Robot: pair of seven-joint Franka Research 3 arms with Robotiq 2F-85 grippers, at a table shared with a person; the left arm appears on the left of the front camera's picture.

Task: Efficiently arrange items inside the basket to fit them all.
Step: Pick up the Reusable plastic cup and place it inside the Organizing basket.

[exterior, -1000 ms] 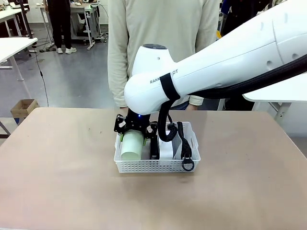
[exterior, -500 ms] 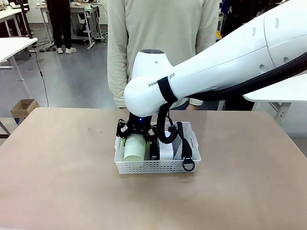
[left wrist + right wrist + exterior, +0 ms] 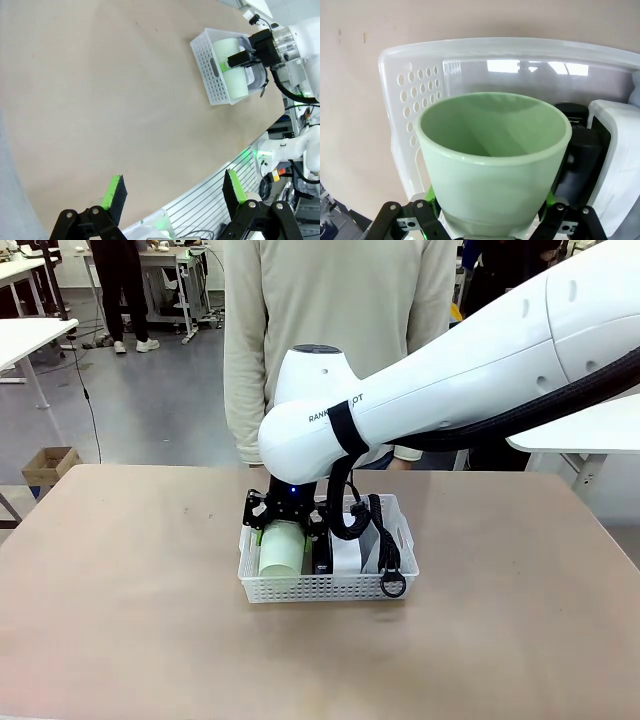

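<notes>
Basket on tan table

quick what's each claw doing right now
Left claw: open, holding nothing, above bare table.
Right claw: shut on the pale green cup, lowered into the basket.

Robot lab, workbenches, concrete floor
</notes>
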